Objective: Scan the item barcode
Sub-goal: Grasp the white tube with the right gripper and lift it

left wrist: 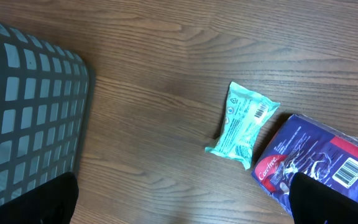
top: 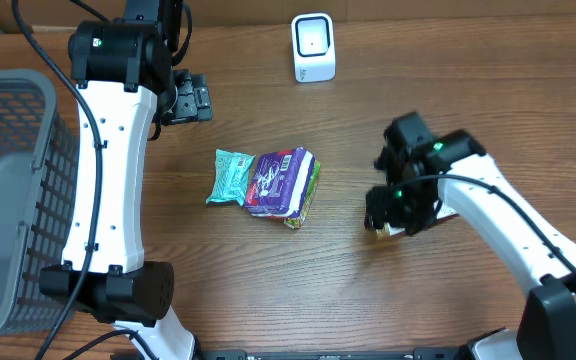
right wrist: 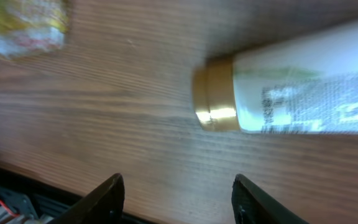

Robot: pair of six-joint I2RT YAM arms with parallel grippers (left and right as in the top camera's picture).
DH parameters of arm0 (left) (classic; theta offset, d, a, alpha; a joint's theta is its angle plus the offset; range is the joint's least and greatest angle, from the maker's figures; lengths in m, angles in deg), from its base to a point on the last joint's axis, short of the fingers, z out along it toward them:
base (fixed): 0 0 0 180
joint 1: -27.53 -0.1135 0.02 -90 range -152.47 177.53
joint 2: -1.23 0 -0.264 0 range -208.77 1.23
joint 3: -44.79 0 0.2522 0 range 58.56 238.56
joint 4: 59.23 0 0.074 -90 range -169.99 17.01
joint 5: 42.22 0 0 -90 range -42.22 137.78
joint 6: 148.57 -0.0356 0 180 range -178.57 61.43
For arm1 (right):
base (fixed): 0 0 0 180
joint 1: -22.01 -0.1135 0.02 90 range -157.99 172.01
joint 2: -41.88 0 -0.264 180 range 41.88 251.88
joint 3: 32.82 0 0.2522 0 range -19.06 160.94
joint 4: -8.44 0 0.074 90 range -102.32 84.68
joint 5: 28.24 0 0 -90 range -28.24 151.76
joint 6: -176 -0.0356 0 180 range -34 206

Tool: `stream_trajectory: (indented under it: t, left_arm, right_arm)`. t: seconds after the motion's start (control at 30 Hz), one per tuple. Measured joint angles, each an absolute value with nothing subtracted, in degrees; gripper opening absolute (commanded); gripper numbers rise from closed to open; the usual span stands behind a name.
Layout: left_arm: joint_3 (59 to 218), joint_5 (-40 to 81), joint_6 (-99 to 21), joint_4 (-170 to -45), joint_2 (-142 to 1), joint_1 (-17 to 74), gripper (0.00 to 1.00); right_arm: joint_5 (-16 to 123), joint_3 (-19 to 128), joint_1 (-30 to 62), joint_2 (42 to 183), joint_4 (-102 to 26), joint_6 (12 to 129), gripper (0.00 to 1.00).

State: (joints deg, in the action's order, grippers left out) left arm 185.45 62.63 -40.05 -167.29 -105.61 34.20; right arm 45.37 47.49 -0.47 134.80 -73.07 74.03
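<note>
A white tube [right wrist: 303, 93] with a gold cap [right wrist: 216, 93] lies on the wooden table, printed text along its side. My right gripper [right wrist: 179, 190] hovers just short of it, open, with only bare wood between its fingers. In the overhead view the right gripper [top: 398, 210] covers most of the tube. A white scanner [top: 314, 47] stands at the back centre. My left gripper [top: 196, 100] hangs open at the back left, holding nothing. Below the left gripper [left wrist: 182, 202] lie a teal packet [left wrist: 244, 124] and a purple package [left wrist: 322, 162], both with barcodes facing up.
A grey mesh basket [top: 8, 200] fills the left side, also seen as the basket [left wrist: 30, 106] in the left wrist view. The teal packet [top: 230, 177] and purple package [top: 281, 182] lie mid-table, with a yellow-green pack [top: 311, 195] beneath the purple one.
</note>
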Motion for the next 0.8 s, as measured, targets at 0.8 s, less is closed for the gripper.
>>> stream_trajectory:
  t: [0.8]
  left_arm:
    - [185.45,62.63,-40.05,-167.29,-105.61,34.2,1.0]
  right_arm:
    - [45.31,32.47,-0.05,134.82,-43.67,70.07,0.67]
